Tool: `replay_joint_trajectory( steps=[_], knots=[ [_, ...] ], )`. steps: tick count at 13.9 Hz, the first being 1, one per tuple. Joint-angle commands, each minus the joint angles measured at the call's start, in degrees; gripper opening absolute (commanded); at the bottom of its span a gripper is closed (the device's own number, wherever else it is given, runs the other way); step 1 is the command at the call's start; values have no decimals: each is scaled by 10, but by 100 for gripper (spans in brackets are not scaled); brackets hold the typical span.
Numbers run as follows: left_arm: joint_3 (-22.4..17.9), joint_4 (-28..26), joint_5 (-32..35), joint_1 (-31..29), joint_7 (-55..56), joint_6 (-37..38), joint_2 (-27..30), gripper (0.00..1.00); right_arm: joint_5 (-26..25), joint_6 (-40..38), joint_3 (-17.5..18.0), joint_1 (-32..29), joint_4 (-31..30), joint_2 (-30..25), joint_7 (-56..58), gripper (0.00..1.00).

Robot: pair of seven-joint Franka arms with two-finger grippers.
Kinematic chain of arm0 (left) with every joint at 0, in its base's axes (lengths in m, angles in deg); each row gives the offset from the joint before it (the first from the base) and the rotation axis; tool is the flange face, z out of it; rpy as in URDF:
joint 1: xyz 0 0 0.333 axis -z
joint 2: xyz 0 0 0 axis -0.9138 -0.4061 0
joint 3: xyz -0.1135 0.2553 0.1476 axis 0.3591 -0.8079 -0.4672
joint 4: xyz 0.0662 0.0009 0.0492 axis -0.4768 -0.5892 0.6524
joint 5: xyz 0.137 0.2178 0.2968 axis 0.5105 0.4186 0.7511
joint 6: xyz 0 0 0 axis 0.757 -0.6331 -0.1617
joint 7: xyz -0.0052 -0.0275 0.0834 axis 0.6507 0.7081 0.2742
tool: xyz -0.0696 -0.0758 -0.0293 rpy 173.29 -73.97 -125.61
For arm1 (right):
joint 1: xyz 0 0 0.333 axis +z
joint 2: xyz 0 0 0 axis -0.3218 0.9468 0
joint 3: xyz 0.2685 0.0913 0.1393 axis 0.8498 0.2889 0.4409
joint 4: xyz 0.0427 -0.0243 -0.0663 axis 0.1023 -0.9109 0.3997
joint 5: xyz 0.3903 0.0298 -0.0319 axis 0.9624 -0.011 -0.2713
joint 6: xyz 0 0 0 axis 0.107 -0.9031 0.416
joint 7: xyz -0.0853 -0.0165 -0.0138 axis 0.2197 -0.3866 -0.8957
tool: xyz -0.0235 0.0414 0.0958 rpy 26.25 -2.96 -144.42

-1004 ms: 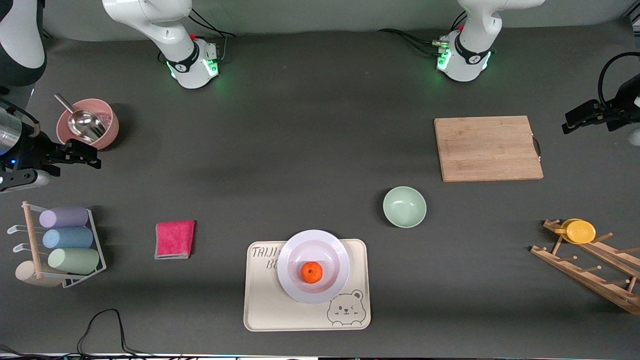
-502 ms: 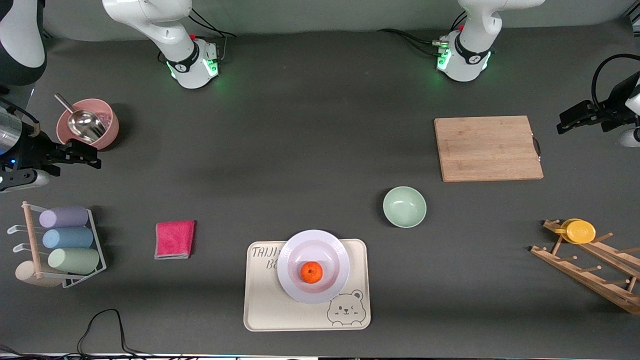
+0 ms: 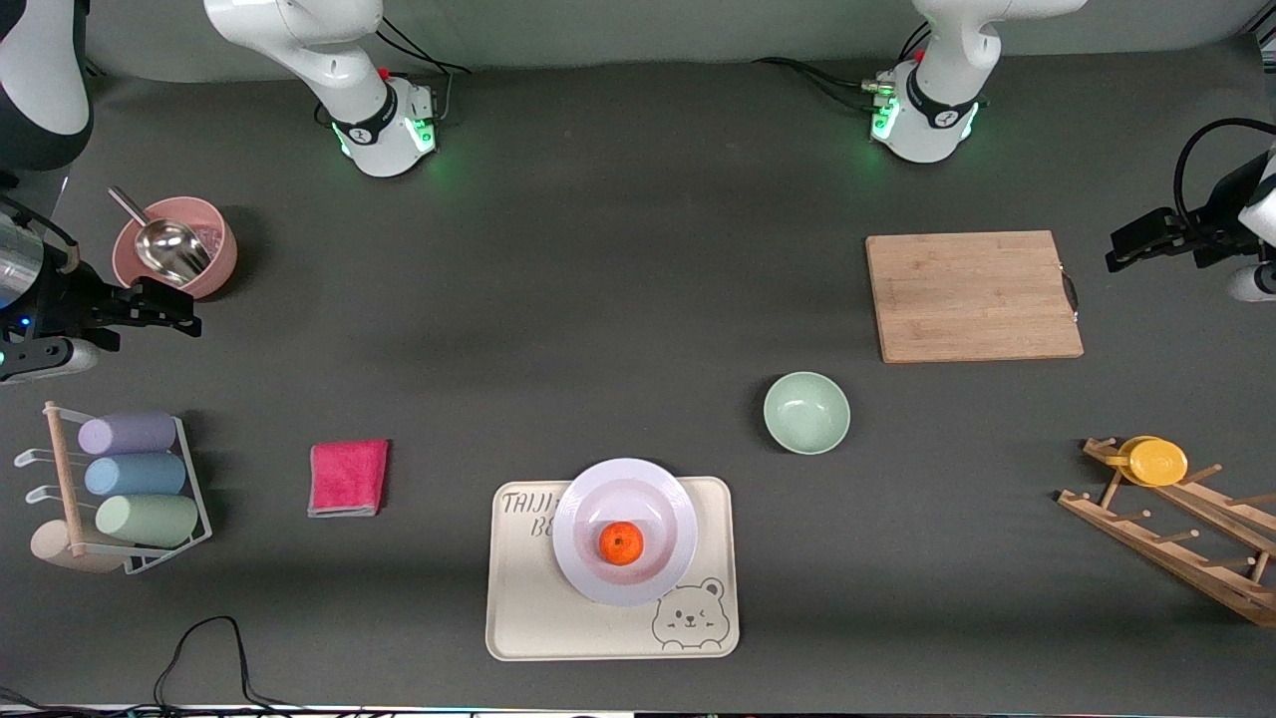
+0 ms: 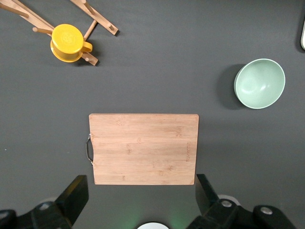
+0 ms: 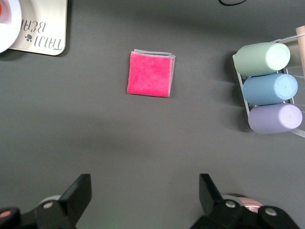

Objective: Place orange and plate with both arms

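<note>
The orange (image 3: 621, 542) sits in the middle of the plate (image 3: 588, 494), and the plate rests on the cream bear tray (image 3: 528, 608) low in the centre of the front frame, near the lower edge. In the right wrist view only a sliver of the plate (image 5: 9, 24) and the tray (image 5: 43, 28) shows at the upper left corner of the frame.

The left claw (image 3: 1136, 244) hangs at the right edge of the front frame, over the bare surface (image 3: 638, 299) just beside the wooden cutting board (image 3: 972, 296); its fingers (image 4: 74, 195) are spread wide with nothing between them. The left wrist view shows the board (image 4: 144, 148) mid-frame, the mint-green bowl (image 4: 259, 83) at upper right and the yellow cup (image 4: 69, 43) on its wooden rack (image 4: 97, 21) at upper left.

The right claw (image 3: 159, 307) hangs at the left edge of the front frame, next to the pink bowl (image 3: 214, 264) that holds a metal scoop (image 3: 164, 244). Its fingers (image 5: 76, 193) are likewise spread and empty. Below it in the front frame lie the four pastel cups in a wire rack (image 3: 130, 477) and the pink cloth (image 3: 347, 477). Both claws are well apart from the plate and orange.
</note>
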State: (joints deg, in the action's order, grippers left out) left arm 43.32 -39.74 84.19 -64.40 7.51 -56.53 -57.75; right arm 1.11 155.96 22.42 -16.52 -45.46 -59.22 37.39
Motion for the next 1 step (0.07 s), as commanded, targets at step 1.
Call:
replay_joint_trajectory(
  steps=[1],
  knots=[
    [-3, -7, 10, 4, -3, -7, 6, 100, -13, -10, 2, -1, 7, -1, -22, 100]
  ],
)
